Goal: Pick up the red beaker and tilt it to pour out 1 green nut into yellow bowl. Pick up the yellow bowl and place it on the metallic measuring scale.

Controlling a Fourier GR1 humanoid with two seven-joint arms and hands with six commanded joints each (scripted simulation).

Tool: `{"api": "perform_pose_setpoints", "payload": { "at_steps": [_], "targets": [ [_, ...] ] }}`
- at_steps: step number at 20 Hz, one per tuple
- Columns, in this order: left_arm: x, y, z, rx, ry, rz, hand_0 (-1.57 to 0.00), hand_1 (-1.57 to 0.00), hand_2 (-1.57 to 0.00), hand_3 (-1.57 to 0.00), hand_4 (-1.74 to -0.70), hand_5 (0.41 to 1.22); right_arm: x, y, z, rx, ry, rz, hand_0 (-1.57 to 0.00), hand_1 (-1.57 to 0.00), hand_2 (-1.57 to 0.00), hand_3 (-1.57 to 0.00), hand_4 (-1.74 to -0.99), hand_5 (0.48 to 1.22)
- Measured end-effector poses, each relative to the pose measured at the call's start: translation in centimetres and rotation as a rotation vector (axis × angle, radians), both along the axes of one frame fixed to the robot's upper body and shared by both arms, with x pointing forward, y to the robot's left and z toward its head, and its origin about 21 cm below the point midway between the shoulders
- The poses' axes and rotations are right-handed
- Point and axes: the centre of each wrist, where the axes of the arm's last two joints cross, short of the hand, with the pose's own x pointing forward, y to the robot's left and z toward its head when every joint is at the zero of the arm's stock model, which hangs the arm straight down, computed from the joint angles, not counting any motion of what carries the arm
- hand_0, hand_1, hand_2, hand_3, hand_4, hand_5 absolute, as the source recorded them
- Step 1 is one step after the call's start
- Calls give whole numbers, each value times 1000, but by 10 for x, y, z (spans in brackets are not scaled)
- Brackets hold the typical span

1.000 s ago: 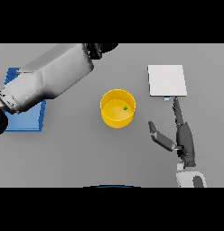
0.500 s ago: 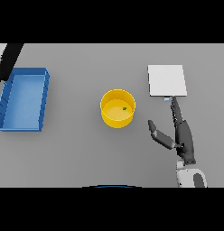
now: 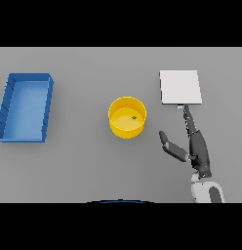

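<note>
Head view
Bowl: the yellow bowl (image 3: 127, 117) stands upright near the middle of the desk (image 3: 84, 166).
Nut: one green nut (image 3: 134, 117) lies inside the bowl, right of its centre.
Scale: the flat pale scale (image 3: 180, 87) lies toward the desk's far right edge, apart from the bowl.
Tray: a blue tray (image 3: 25, 106) sits by the left edge.
Right hand: the right hand (image 3: 197, 149) is released, fingers straight, tips reaching the scale's near edge, thumb spread toward the bowl; it grasps nothing.

Right robot hand (image 3: 198, 149) flat, fingers straight, thumb splayed left
</note>
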Motion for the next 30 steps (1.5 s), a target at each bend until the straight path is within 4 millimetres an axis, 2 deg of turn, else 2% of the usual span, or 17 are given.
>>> {"api": "perform_pose_setpoints", "payload": {
  "at_steps": [2,6,9,12,13,15,17,18,19,20,21,22,24,27,30],
  "targets": [
    [-17,14,-19,-92,-1,94,-1571,-1571,-1570,-1457,-1741,1221,0,-3,1,-24,-8,10,1,1,1,1,-1212,641],
    [-52,20,-68,-195,39,194,-1571,-1571,-1571,-1452,-1741,1221,-2,-3,1,-32,-13,25,1,1,1,1,-1210,660],
    [-73,22,-88,-230,56,227,-1571,-1571,-1571,-1450,-1741,1221,4,0,4,-26,4,17,1,1,1,1,-1218,664],
    [-87,20,-114,-269,81,251,-1571,-1571,-1571,-1509,-1741,1221,1,0,3,-29,-10,21,1,1,1,1,-1217,666],
    [-87,20,-111,-271,78,263,-1571,-1571,-1571,-1521,-1741,1199,4,0,2,-29,3,17,1,1,1,1,-1216,667],
    [-93,16,-126,-284,100,282,-1571,-1571,-1571,-1539,-1741,1117,1,-2,0,-39,-2,23,1,1,1,1,-1207,665],
    [-95,22,-129,-279,109,298,-1571,-1571,-1571,-1551,-1741,967,0,-5,3,-42,-19,19,1,1,1,1,-1205,664],
    [-97,20,-133,-269,132,298,-1571,-1571,-1571,-1555,-1667,908,1,0,1,-32,-12,24,1,1,1,1,-1202,667],
    [-100,20,-133,-248,149,280,-1571,-1571,-1571,-1503,-1530,865,0,-1,3,-37,-31,23,1,1,1,1,-1197,664],
    [-101,19,-131,-237,175,257,-1564,-1449,-1432,-1362,-1374,830,-4,-2,-1,-38,-17,21,1,1,1,1,-1192,663],
    [-104,18,-131,-244,214,232,-1457,-1180,-1187,-1129,-1229,803,-5,-2,-1,-35,-8,23,1,1,1,1,-1188,663],
    [-107,19,-128,-261,253,203,-1166,-944,-959,-903,-1120,778,-5,-5,-1,-30,-10,22,1,1,1,1,-1187,664],
    [-112,19,-122,-258,341,167,-746,-604,-613,-577,-968,740,-5,0,3,-31,-24,25,1,1,1,1,-1181,665],
    [-111,20,-120,-245,389,129,-381,-309,-313,-295,-851,698,-6,0,4,-44,-14,23,1,1,1,1,-1187,667],
    [-109,23,-120,-260,409,119,-195,-158,-160,-151,-802,679,-7,-3,3,-45,-22,18,1,1,1,1,-1188,668]
  ]
}}
